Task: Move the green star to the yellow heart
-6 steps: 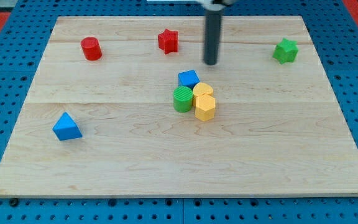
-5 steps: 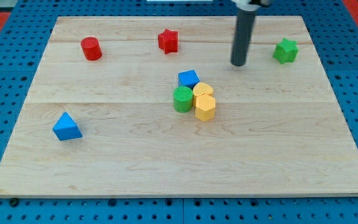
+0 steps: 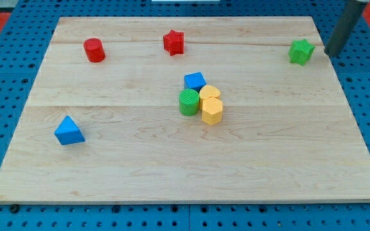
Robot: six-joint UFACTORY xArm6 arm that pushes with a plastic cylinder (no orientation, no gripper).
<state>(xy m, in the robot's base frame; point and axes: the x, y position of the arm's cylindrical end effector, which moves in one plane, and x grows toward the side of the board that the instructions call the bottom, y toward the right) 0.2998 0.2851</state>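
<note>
Camera view, near to far: the near part of the board (image 3: 172,179) holds only the blue triangle (image 3: 69,131) at near left. Mid-board sits a tight cluster: yellow hexagon (image 3: 212,111), green cylinder (image 3: 188,102), yellow heart (image 3: 209,94) and blue block (image 3: 195,81), all touching or nearly so. At the far side are the red cylinder (image 3: 94,49), red star (image 3: 173,42) and, far right, the green star (image 3: 300,51).

My tip (image 3: 332,54) has swung from mid-board across to the star's right, just off the board's right edge, and the star seems to have shifted slightly. There are no fingers on this rig, only the rod. I judge I'm now behind the star, set to push it left and nearer toward the heart.
</note>
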